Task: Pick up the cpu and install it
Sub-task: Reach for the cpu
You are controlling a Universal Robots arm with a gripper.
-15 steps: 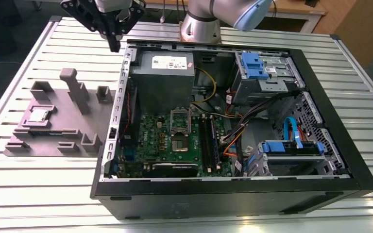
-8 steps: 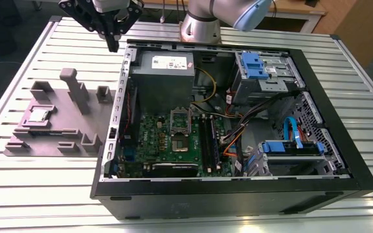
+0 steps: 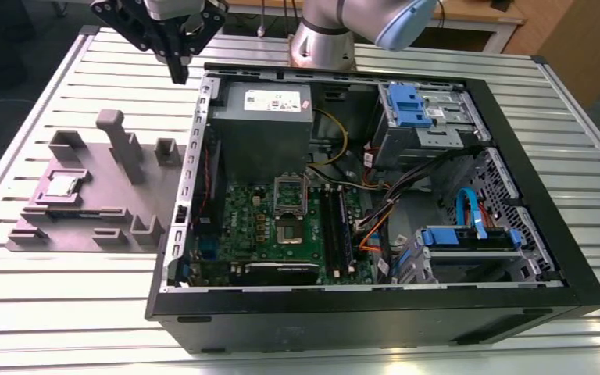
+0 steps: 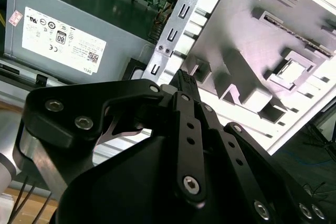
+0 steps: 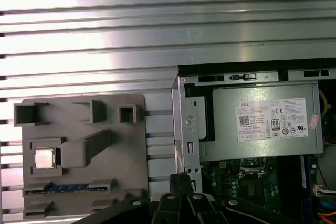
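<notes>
The tool (image 3: 178, 76) hangs above the slatted metal surface (image 3: 60, 312) with its fingers together and nothing clamped between them, which also shows in both wrist views (image 5: 181, 180) (image 4: 184, 78). Below the tool and just beside it is the outer corner of the open computer case (image 3: 383, 316). There the grey power supply (image 3: 263, 117) with its white label lies flat inside the wall. The cpu (image 3: 63, 185) is well apart from the tool and lower down, on the side away from the case. It rests flat, silvery top up, in a square recess of the grey holder block (image 3: 146, 193) on the surface, as both wrist views show (image 5: 44, 158) (image 4: 292, 70). Farther from the tool than the power supply, inside the case, sits the green motherboard (image 3: 240, 223) with its metal socket frame (image 3: 291, 190).
</notes>
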